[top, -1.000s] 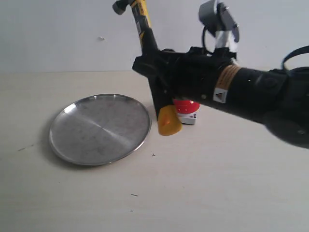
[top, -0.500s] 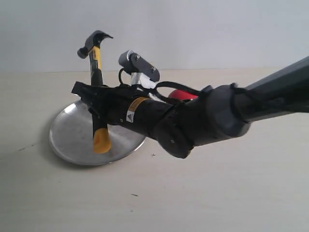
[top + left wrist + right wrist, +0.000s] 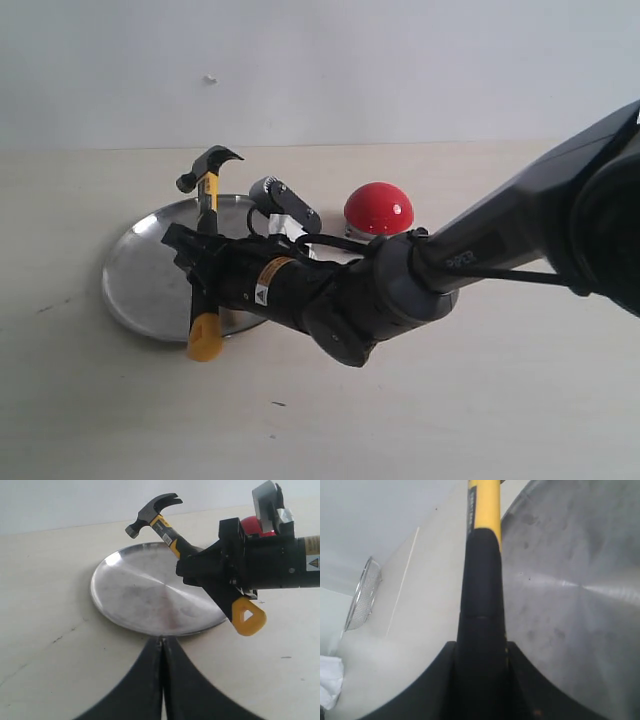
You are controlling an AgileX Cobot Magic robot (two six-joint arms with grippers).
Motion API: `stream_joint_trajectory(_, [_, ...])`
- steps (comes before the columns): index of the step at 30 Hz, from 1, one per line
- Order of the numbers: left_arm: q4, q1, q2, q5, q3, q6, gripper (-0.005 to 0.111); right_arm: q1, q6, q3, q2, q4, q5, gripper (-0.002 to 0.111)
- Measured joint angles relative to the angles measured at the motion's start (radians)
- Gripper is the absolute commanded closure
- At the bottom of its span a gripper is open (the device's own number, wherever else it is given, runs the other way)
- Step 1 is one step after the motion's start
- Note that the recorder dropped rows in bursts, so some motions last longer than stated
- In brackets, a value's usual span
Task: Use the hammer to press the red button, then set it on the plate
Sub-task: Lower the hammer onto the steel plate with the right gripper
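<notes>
Lowered since half a second ago, the right gripper (image 3: 205, 272) hangs over the plate (image 3: 140, 275), a scuffed round silver dish, clamping the hammer (image 3: 209, 192) by its black rubber handle, steel head up. Near the plate sits the glossy, domed red button (image 3: 379, 208). The left gripper (image 3: 161, 642) is pinched closed, empty.

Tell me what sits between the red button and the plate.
The right gripper is shut on the hammer over the plate; its wrist camera and arm cross that gap above the table. The exterior view shows it.
</notes>
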Motion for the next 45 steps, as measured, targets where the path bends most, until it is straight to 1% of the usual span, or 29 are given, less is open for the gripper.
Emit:
stream_joint_trajectory(6, [0.0, 0.0, 0.0, 0.0, 0.0, 0.0, 0.107, 0.0, 0.056, -0.004, 0.014, 0.0, -0.017, 0.108])
stream_joint_trajectory(11, [0.0, 0.0, 0.0, 0.0, 0.0, 0.0, 0.107, 0.0, 0.067, -0.036, 0.025, 0.0, 0.024, 0.108])
stream_joint_trajectory(19, [0.0, 0.0, 0.0, 0.0, 0.0, 0.0, 0.107, 0.0, 0.099, -0.043, 0.025, -0.011, 0.038, 0.108])
stream_joint_trajectory(23, [0.0, 0.0, 0.0, 0.0, 0.0, 0.0, 0.107, 0.0, 0.106, -0.043, -0.006, -0.043, 0.067, 0.108])
stream_joint_trajectory(26, [0.0, 0.0, 0.0, 0.0, 0.0, 0.0, 0.107, 0.0, 0.106, -0.047, -0.04, -0.064, 0.121, 0.108])
stream_joint_trajectory(31, [0.0, 0.0, 0.0, 0.0, 0.0, 0.0, 0.107, 0.0, 0.108, -0.047, -0.049, -0.065, 0.181, 0.108])
stream_joint_trajectory(38, [0.0, 0.0, 0.0, 0.0, 0.0, 0.0, 0.107, 0.0, 0.114, -0.047, -0.032, -0.004, 0.209, 0.108])
stream_joint_trajectory(45, [0.0, 0.0, 0.0, 0.0, 0.0, 0.0, 0.107, 0.0, 0.098, -0.047, -0.028, 0.013, 0.207, 0.108])
